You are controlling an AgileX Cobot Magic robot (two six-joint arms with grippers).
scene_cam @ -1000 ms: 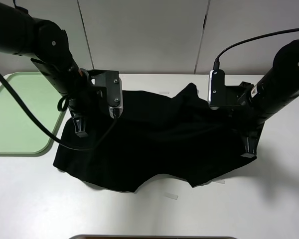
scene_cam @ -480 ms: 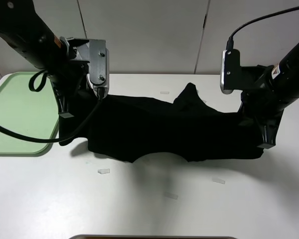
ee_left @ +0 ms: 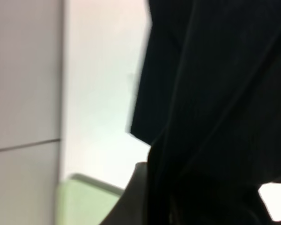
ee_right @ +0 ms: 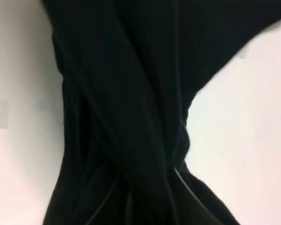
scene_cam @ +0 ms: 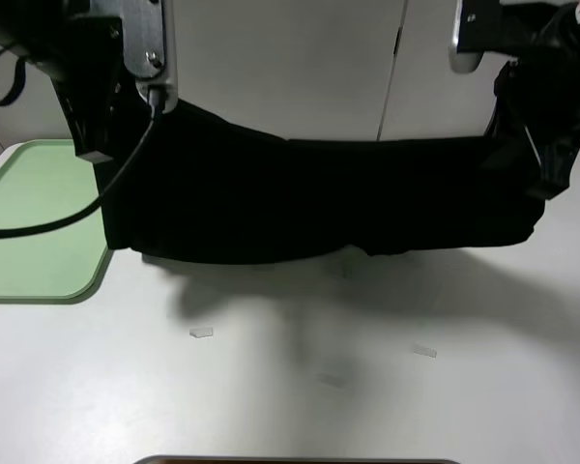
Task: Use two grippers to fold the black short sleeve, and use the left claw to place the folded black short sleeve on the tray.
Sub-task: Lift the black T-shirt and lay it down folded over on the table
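The black short sleeve (scene_cam: pixel 309 198) hangs in the air, stretched wide between my two grippers, with its lower edge just above the white table (scene_cam: pixel 300 406). My left gripper (scene_cam: pixel 92 153) is shut on the shirt's left end, high over the tray's right edge. At the far right my right gripper (scene_cam: pixel 539 188) is shut on the other end. Black cloth (ee_left: pixel 215 93) covers about the right half of the left wrist view and bunched folds (ee_right: pixel 131 93) fill the right wrist view, hiding the fingertips in both. The pale green tray (scene_cam: pixel 29 222) lies at the left and holds nothing.
Small pale tape scraps (scene_cam: pixel 201 333) (scene_cam: pixel 424 351) lie on the table below the shirt. A grey panelled wall (scene_cam: pixel 280 68) stands behind. A corner of the tray (ee_left: pixel 79 201) shows in the left wrist view. A dark edge (scene_cam: pixel 295 460) lies along the table's front.
Both arms have risen and moved apart, lifting the shirt off the table. It went from lying crumpled to hanging taut between the grippers.
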